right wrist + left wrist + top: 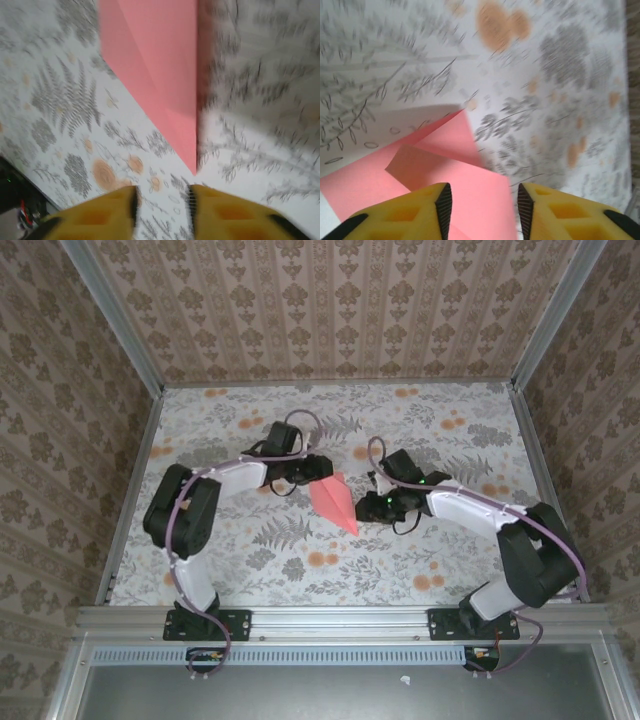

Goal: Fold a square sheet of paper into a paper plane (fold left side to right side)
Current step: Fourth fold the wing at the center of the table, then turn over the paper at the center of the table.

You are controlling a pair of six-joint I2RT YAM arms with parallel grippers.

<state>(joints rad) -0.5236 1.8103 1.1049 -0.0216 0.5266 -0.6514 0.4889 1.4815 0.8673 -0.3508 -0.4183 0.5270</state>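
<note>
Over the middle of the white, leaf-and-flower-patterned table (250, 560), the top camera shows the thin salmon-pink paper plane (334, 502) lying flat as a narrow pointed dart, its tip aimed toward the near right. I judge the folding largely done, since the shape already reads as a dart; at most a last crease or tidy-up is left. The left gripper (300, 476) sits just beside the dart's far-left edge, its arm bent in a wide elbow. The right gripper (378, 504) is close on the other side, its arm likewise bent inward

From the left wrist, the yellow foam fingers (415, 212) stand partly apart above the layered paper plane (470, 175), clamping nothing

From the right wrist, the fingers (100, 215) leave a narrower gap, also empty, and the dart's tip lies just ahead of them
</note>
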